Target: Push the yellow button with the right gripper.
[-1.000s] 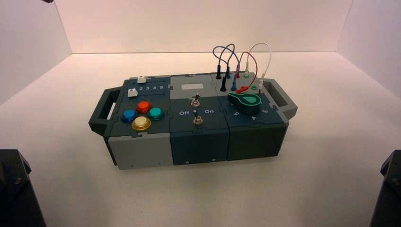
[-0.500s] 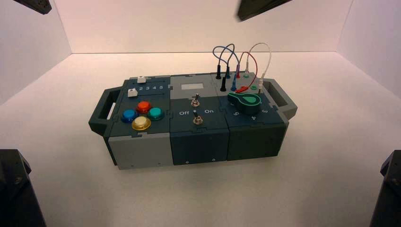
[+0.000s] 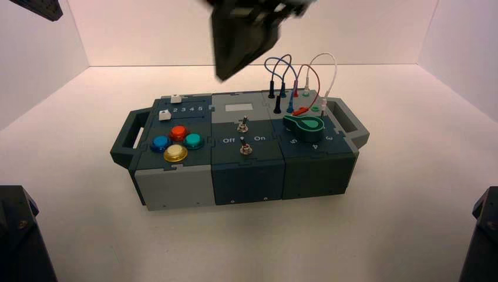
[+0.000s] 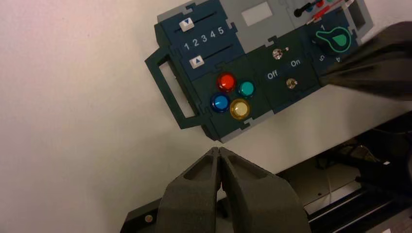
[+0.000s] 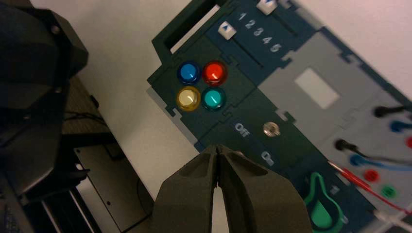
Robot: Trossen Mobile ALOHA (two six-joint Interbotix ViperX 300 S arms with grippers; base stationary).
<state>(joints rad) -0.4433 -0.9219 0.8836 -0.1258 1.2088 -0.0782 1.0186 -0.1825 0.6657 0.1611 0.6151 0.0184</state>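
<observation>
The yellow button [image 3: 175, 153] sits at the front of a cluster of four round buttons on the left part of the box [image 3: 170, 185]. It also shows in the right wrist view [image 5: 187, 98] and the left wrist view [image 4: 239, 108]. My right gripper [image 3: 222, 75] hangs high above the box's back middle, shut and empty, well apart from the button; its fingers meet in a point [image 5: 217, 147]. My left gripper [image 4: 219, 149] is shut and empty, held high off the box's left side; only a corner of that arm [image 3: 41, 7] shows in the high view.
Red [image 3: 178, 132], blue [image 3: 160, 143] and teal [image 3: 193, 140] buttons surround the yellow one. Two toggle switches [image 3: 242, 126] marked Off and On stand mid-box. Two sliders [image 3: 175, 98] are just behind the buttons; a green knob [image 3: 305, 124] and looped wires [image 3: 293, 73] are farther back and right. Arm bases [image 3: 20, 235] fill the lower corners.
My right gripper has swung in from the upper right, moving left and down, and now hangs large above the box's back. The left arm's corner has stayed at the upper left.
</observation>
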